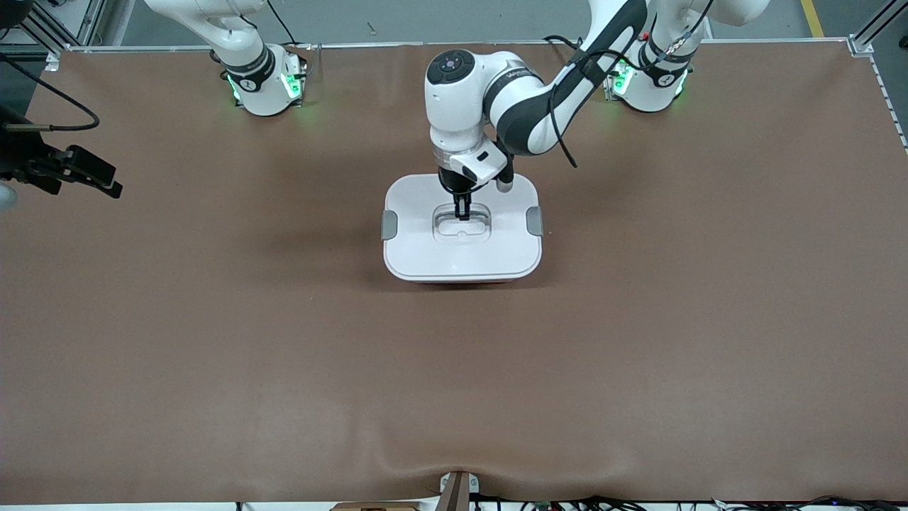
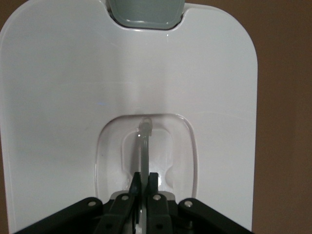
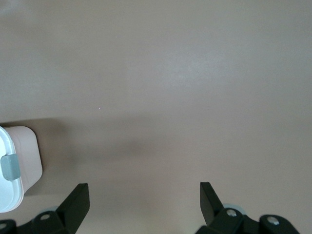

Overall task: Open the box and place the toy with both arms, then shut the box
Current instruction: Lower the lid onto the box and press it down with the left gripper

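Observation:
The box [image 1: 418, 248] stands in the middle of the table with its white lid on. Grey clips sit at both ends [image 1: 389, 224] [image 1: 535, 221]. A sliver of pink tub shows under the lid's edge nearest the front camera. My left gripper [image 1: 462, 211] reaches down into the lid's recessed centre. In the left wrist view it [image 2: 145, 178] is shut on the thin upright handle [image 2: 145, 141]. My right gripper [image 1: 106, 181] hangs open and empty over the right arm's end of the table; its fingers [image 3: 78, 200] stand wide apart. The toy is out of view.
The brown table mat [image 1: 638, 341] lies bare around the box. The right wrist view shows one end of the box [image 3: 19, 146] with its grey clip [image 3: 9, 166]. The two arm bases with green lights stand along the table's top edge in the front view.

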Robot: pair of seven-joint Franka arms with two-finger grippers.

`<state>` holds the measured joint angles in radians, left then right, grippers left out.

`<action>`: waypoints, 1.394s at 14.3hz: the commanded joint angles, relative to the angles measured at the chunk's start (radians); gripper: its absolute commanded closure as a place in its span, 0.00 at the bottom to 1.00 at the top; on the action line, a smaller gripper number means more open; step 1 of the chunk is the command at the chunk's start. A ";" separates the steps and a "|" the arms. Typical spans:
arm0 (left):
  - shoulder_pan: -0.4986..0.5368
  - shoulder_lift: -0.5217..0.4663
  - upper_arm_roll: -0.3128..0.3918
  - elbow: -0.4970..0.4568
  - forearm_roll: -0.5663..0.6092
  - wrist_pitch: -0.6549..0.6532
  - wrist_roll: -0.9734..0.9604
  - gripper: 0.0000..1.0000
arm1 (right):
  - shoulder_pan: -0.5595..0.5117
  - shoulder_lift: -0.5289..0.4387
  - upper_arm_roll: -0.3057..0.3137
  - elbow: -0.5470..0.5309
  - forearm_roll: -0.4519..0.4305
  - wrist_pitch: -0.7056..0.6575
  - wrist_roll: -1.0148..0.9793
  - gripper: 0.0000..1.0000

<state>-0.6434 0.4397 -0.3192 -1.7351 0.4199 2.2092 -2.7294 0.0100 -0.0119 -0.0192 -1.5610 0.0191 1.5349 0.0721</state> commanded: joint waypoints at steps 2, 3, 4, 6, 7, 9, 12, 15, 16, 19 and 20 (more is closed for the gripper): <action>-0.027 0.031 0.003 -0.003 0.068 -0.026 -0.118 1.00 | -0.007 -0.025 0.005 -0.010 0.009 -0.013 -0.011 0.00; -0.027 0.030 0.003 -0.003 0.072 -0.028 -0.121 1.00 | -0.007 -0.025 0.005 -0.010 0.009 -0.015 -0.011 0.00; -0.027 0.025 0.003 -0.003 0.076 -0.029 -0.128 1.00 | -0.007 -0.025 0.005 -0.010 0.009 -0.021 -0.011 0.00; -0.028 0.024 0.003 0.009 0.077 -0.066 -0.130 1.00 | -0.005 -0.025 0.007 -0.010 0.009 -0.024 -0.012 0.00; -0.027 0.022 0.003 0.009 0.077 -0.069 -0.131 1.00 | -0.007 -0.025 0.005 -0.010 0.007 -0.025 -0.012 0.00; -0.025 0.022 -0.001 0.014 0.079 -0.069 -0.118 0.81 | -0.007 -0.025 0.005 -0.010 0.009 -0.025 -0.012 0.00; -0.018 0.022 -0.003 0.054 0.076 -0.078 -0.115 0.02 | -0.007 -0.025 0.005 -0.010 0.009 -0.025 -0.012 0.00; -0.015 0.022 -0.007 0.101 0.065 -0.152 -0.092 0.00 | -0.007 -0.025 0.004 -0.010 0.009 -0.025 -0.012 0.00; -0.015 0.020 -0.008 0.118 0.057 -0.172 -0.067 0.00 | -0.007 -0.025 0.004 -0.010 0.009 -0.025 -0.012 0.00; -0.006 -0.006 -0.009 0.140 0.002 -0.213 0.031 0.00 | -0.008 -0.025 0.004 -0.010 0.009 -0.024 -0.012 0.00; 0.005 -0.018 -0.003 0.149 -0.025 -0.215 0.069 0.00 | -0.008 -0.025 0.004 -0.010 0.009 -0.024 -0.012 0.00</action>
<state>-0.6528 0.4428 -0.3203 -1.6117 0.4361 2.0274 -2.7002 0.0100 -0.0156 -0.0196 -1.5609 0.0191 1.5170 0.0681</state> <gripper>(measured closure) 0.000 0.000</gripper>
